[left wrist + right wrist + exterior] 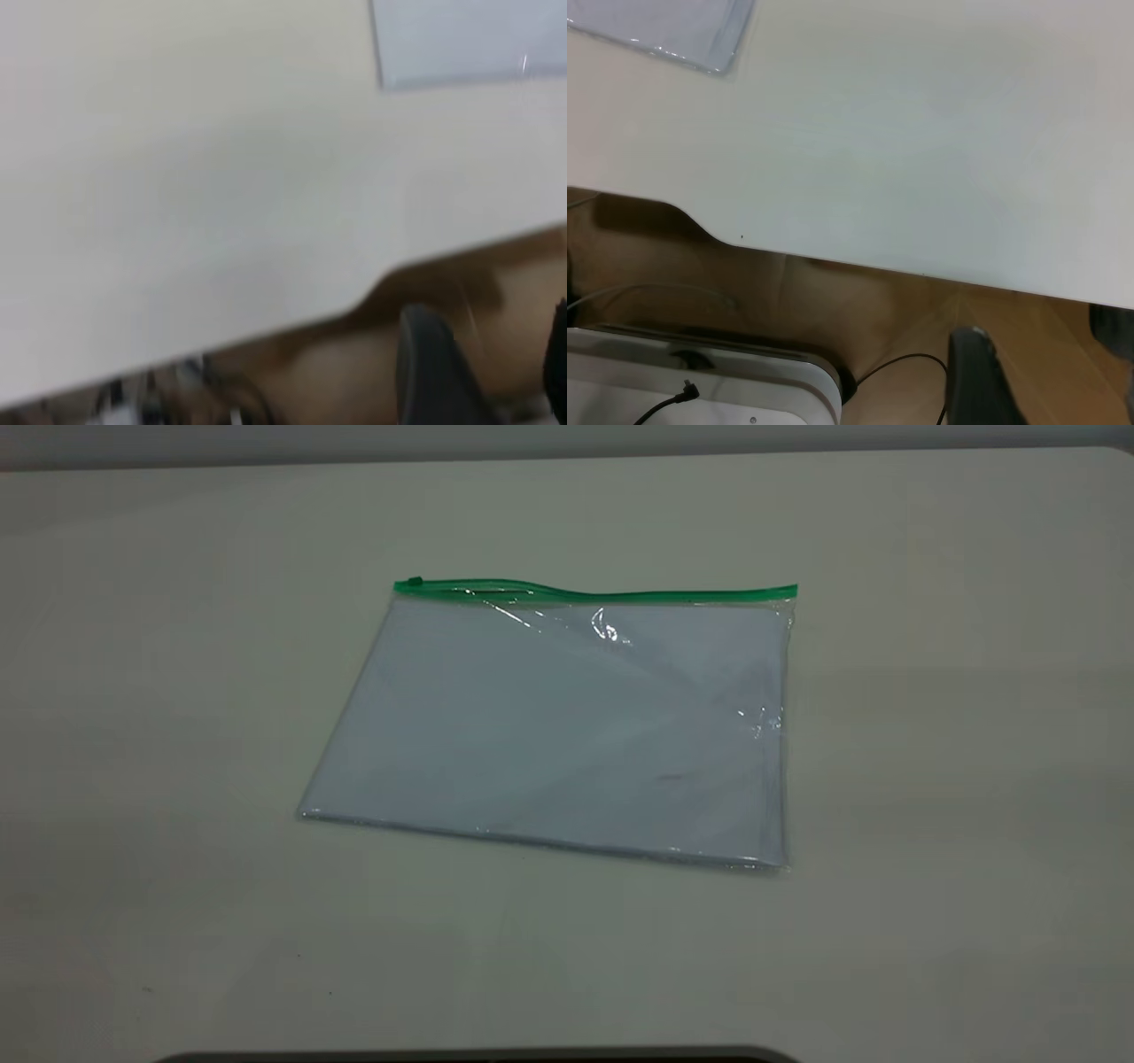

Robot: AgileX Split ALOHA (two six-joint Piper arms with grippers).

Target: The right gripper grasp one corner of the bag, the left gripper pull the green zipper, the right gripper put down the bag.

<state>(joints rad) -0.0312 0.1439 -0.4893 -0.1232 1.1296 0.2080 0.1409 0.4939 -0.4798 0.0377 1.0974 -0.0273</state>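
The bag (567,726) lies flat on the white table, a clear pouch with pale blue-white sheets inside. The green zipper (594,593) runs along its far long edge, with the slider tab (414,583) at the left end. The corner of the bag (791,593) at the strip's right end lies on the table. Neither arm shows in the exterior view. The left gripper (490,323) is open and empty off the table's edge, over the floor; a bag corner (469,40) shows far off. The right gripper (1041,332) is open and empty, also off the table's edge; a bag corner (664,27) shows far off.
The table edge (833,257) has a notch (700,226) on the right arm's side. A white device (700,381) with a black cable sits below the table there. A dark curved edge (478,1056) runs along the near side of the exterior view.
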